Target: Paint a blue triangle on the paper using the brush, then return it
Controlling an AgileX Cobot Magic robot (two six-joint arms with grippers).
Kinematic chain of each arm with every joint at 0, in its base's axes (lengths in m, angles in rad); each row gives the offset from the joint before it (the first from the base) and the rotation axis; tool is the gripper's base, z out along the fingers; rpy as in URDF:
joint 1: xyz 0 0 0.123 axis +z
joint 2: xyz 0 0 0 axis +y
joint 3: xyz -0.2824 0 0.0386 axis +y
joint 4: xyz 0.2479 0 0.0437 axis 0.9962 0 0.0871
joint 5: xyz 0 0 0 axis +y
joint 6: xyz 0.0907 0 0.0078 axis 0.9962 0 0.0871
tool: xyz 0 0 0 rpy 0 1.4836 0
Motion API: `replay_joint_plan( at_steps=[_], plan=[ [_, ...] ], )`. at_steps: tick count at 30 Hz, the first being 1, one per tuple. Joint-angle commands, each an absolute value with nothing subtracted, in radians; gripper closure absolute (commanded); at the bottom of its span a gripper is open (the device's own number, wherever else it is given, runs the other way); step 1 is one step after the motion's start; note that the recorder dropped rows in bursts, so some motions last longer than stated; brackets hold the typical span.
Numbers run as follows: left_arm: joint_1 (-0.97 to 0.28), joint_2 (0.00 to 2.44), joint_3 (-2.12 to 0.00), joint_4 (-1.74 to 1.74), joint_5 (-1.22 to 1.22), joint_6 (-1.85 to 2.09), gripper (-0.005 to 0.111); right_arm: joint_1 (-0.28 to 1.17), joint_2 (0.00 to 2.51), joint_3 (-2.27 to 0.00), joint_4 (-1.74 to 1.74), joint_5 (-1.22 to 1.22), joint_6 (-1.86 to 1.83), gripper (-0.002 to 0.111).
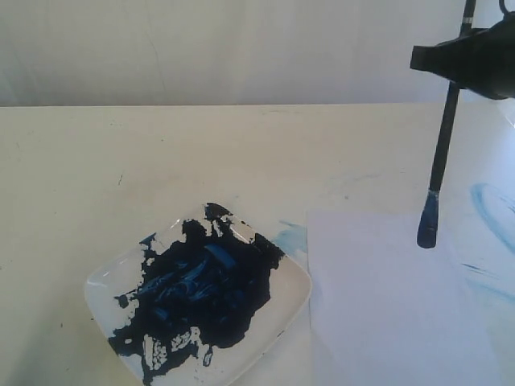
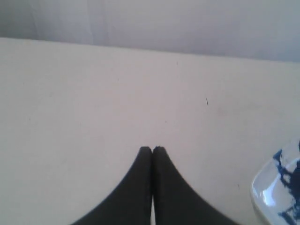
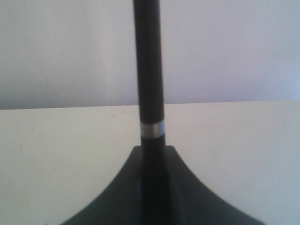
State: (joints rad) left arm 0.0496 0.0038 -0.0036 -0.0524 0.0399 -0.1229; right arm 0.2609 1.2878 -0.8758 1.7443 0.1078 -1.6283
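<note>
My right gripper (image 1: 430,60) hangs at the upper right, shut on the brush (image 1: 441,153). The brush stands nearly upright, and its blue-loaded tip hovers just above the far edge of the white paper (image 1: 386,305). In the right wrist view the black handle with a silver band (image 3: 152,129) rises from between the gripper's (image 3: 152,149) fingers. The visible part of the paper is blank; no blue triangle is in view. My left gripper (image 2: 152,148) is shut and empty above bare tabletop.
A square white dish (image 1: 282,310) smeared with dark-blue paint sits left of the paper; one corner of the dish (image 2: 267,187) shows in the left wrist view. Faint light-blue smears (image 1: 491,205) mark the table beyond the paper's right side. A pale wall backs the table.
</note>
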Motion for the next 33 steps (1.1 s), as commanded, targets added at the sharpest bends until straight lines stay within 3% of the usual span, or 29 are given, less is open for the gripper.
replay_joint_plan(
  at_steps=[1,7,11,14,17,23,29,33],
  plan=[
    [0.044,0.000,0.000,-0.053,-0.115,-0.131,0.107,0.258,1.247,-0.884,1.744,0.099,-1.630,0.108],
    [0.046,0.000,0.000,-0.071,-0.411,-0.264,0.107,0.258,1.200,-0.884,1.744,0.049,-1.649,0.108],
    [0.046,0.010,-0.037,-0.055,-0.227,-0.605,0.107,0.258,1.178,-0.884,1.744,0.047,-1.649,0.108],
    [0.039,0.114,-0.136,0.142,-0.120,-0.817,0.107,0.258,1.167,-0.884,1.744,0.047,-1.649,0.108],
    [-0.016,0.273,-0.257,0.525,-0.181,-1.057,0.107,0.258,1.154,-0.884,1.744,0.047,-1.649,0.108],
    [-0.165,0.772,-0.573,1.707,-0.392,-1.942,0.107,0.258,1.120,-0.884,1.744,0.047,-1.649,0.108],
    [-0.184,1.236,-0.852,1.744,-0.855,-1.924,0.107,0.258,1.067,-0.882,1.744,0.017,-1.656,0.108],
    [-0.307,1.425,-0.976,1.744,-0.923,-1.926,0.107,0.258,1.031,-0.882,1.744,-0.014,-1.656,0.108]
  ],
)
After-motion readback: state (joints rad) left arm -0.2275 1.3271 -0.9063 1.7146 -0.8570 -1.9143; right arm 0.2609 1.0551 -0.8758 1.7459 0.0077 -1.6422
